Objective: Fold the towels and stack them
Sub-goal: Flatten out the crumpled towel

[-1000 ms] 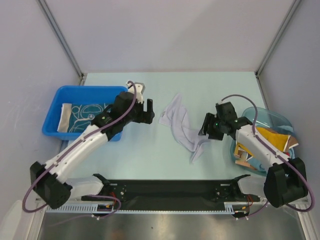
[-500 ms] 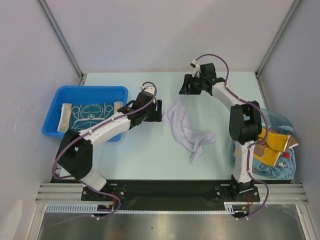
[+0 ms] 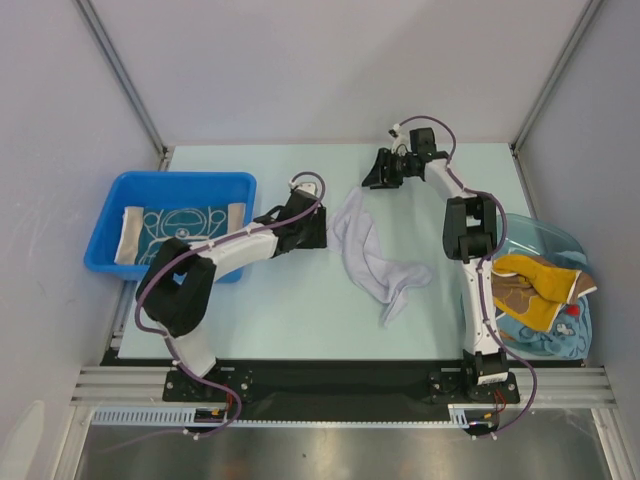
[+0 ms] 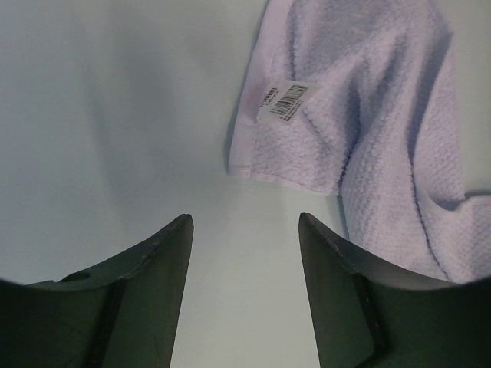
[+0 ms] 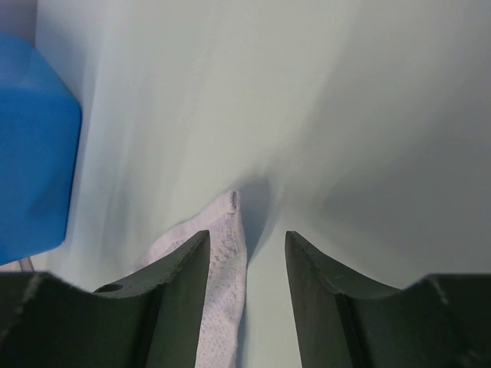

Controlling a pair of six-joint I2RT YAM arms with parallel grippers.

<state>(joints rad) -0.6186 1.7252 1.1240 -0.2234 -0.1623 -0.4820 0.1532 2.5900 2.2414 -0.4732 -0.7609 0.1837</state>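
Note:
A pale lavender-white towel (image 3: 368, 250) lies crumpled mid-table. My left gripper (image 3: 321, 232) is open and empty just left of its left edge. In the left wrist view the towel (image 4: 376, 130) with its barcode label (image 4: 282, 100) lies ahead and right of the gripper (image 4: 245, 222). My right gripper (image 3: 369, 183) is open, low at the towel's far corner. In the right wrist view that corner (image 5: 229, 245) lies between the jaws, against the left finger (image 5: 173, 284). A teal swirl towel (image 3: 180, 222) lies folded in the blue bin (image 3: 110, 190).
A translucent blue basin (image 3: 548, 235) at the right holds an orange towel (image 3: 542, 285), a brown one (image 3: 514, 297) and a light blue one (image 3: 562, 335). The blue bin also shows in the right wrist view (image 5: 31, 153). Grey walls enclose the table.
My right arm has swung from beside the basin to the towel's far corner and come down on it. My left gripper has moved right, up to the towel's left edge.

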